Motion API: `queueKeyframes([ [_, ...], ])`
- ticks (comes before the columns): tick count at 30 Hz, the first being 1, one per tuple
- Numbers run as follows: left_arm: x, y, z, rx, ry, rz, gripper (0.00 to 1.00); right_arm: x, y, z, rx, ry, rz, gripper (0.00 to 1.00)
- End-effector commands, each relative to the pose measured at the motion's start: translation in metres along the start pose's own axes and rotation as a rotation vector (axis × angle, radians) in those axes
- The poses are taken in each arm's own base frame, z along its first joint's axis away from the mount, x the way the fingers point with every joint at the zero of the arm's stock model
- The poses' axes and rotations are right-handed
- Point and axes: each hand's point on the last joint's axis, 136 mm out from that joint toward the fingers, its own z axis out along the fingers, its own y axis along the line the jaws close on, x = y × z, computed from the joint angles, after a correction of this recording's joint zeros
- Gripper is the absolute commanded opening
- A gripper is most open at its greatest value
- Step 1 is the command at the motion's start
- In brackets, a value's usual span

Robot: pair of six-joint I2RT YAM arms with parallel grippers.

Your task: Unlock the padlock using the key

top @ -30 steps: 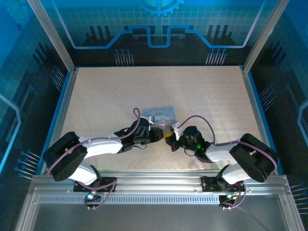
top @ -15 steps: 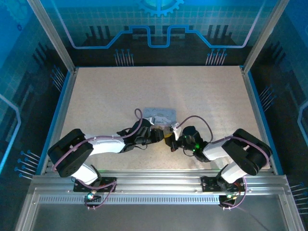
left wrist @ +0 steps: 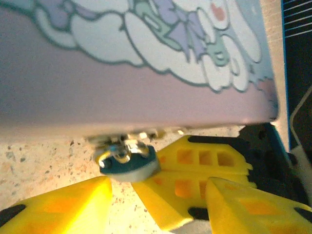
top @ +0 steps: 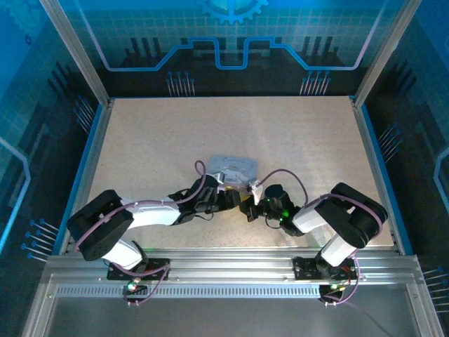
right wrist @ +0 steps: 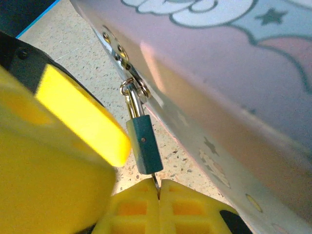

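Padlock (right wrist: 144,146) hangs from the tin's (right wrist: 234,73) near edge, its long axis pointing straight at my right gripper (right wrist: 159,195). That gripper pinches the key (right wrist: 155,183), tip at the lock's base. My left gripper (top: 229,200) is spread wide alongside.

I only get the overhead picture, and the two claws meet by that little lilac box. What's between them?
Observer: A tiny teal padlock, hooked by its shackle to the side of the tin.
Operator: Is anyone holding a key?
Observer: Yes, the right gripper pinches the key, a thin sliver, its tip at the padlock's underside.
Operator: And the left claw?
Observer: The left gripper is open, its fingers spread apart beside the padlock.
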Motion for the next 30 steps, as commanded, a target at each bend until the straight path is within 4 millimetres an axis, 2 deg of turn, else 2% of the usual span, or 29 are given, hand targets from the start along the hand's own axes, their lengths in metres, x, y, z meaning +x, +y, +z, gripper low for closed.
queueKeyframes([
  [1,-0.001,-0.003,-0.015,0.014,-0.015,0.015,0.59,-0.014,0.006,0.004,-0.033,-0.035,0.030,0.05],
  [4,-0.002,0.007,-0.025,0.003,-0.039,-0.011,0.65,-0.014,0.010,0.005,-0.050,-0.021,0.057,0.05],
  [9,-0.004,0.014,-0.035,0.026,-0.076,-0.070,0.66,-0.014,0.018,0.005,-0.079,-0.001,0.130,0.05],
  [13,-0.002,0.018,-0.035,0.042,-0.085,-0.120,0.65,-0.012,0.023,0.008,-0.084,0.028,0.197,0.05],
  [20,0.001,0.038,-0.034,0.044,-0.118,-0.235,0.62,-0.004,0.035,0.010,-0.099,0.060,0.277,0.05],
  [30,0.004,0.043,-0.027,0.054,-0.118,-0.284,0.57,0.005,0.048,0.010,-0.111,0.089,0.392,0.05],
])
